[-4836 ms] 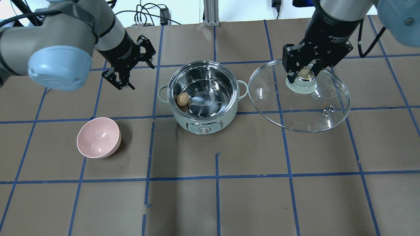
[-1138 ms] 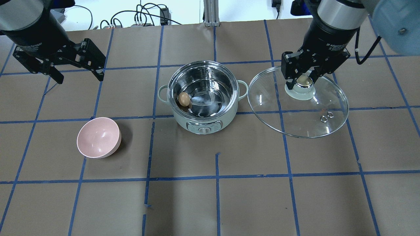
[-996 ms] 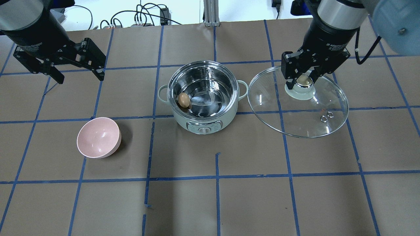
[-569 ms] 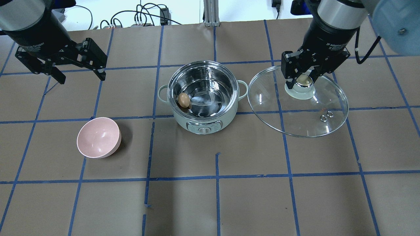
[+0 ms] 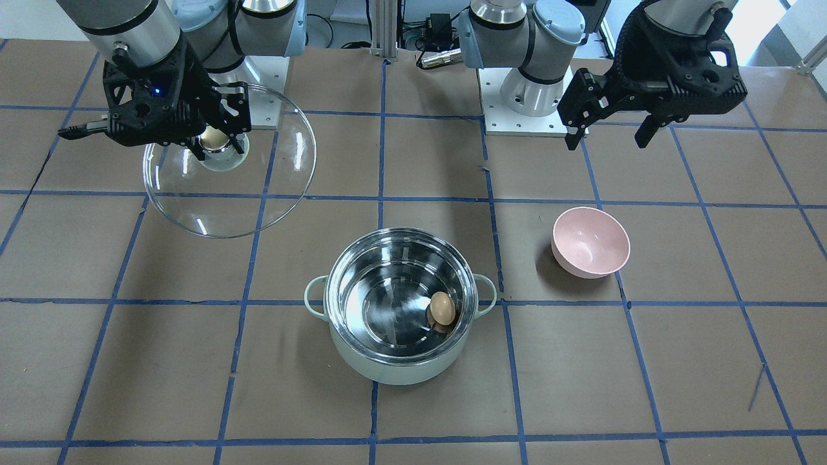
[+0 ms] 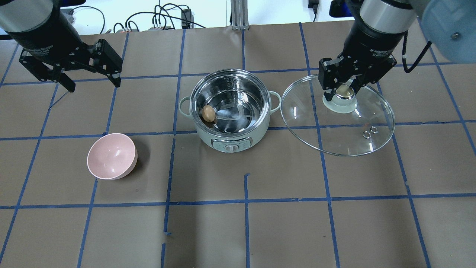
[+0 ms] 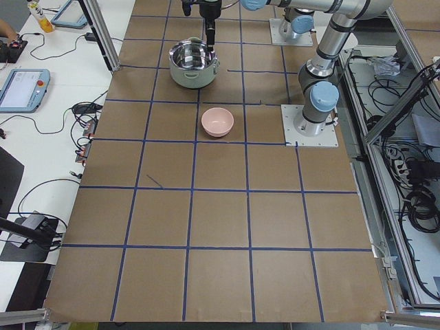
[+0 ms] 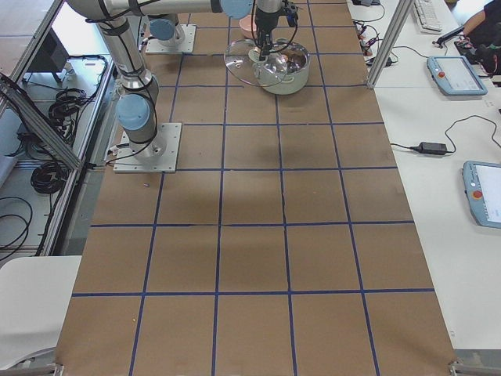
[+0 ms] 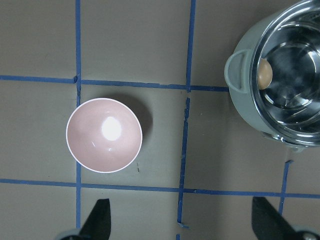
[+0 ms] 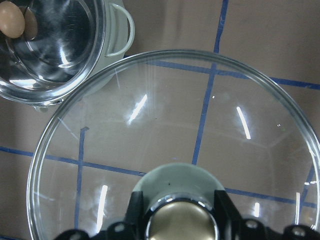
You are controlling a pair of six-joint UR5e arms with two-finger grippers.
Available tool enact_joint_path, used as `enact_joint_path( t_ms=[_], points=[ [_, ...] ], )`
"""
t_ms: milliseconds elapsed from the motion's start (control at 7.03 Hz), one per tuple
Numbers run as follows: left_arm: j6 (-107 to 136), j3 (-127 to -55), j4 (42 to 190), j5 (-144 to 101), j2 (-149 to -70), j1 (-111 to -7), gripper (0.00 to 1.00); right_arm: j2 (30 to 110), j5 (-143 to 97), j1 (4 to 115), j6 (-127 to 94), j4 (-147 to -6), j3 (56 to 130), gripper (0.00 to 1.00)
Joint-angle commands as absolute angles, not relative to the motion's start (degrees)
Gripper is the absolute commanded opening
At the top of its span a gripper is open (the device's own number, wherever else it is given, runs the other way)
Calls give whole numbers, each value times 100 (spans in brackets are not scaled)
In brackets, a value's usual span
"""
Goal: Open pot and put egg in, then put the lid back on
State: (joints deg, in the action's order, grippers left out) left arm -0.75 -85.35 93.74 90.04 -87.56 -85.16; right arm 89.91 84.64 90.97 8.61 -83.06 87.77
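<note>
Egg (image 6: 208, 113) sits inside the open pot (image 6: 208, 139), mid-desk (image 6: 260, 223), against its left wall. Right jaws pinch the knob (image 6: 346, 92) of the lid (image 6: 334, 126), held just right of the pot — left jaws spread, empty, far-left beyond the bowl (image 6: 111, 156).

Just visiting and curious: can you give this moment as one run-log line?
egg in pot | lid off pot, gripped at knob by right gripper | left gripper open, empty | remaining: lid onto pot
</note>
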Motion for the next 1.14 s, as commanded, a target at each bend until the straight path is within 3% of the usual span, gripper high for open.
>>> enact_joint_path(
  t_ms=[0,996],
  points=[
    [-88,-8552,9264,9044,-8763,-8517,100,8991,8464,9097,861,-8297,8780,14],
    [-79,-8552,9246,9281,-8736,-8728,100,9009,8508,9097,879,-8253,8859,15]
  ],
)
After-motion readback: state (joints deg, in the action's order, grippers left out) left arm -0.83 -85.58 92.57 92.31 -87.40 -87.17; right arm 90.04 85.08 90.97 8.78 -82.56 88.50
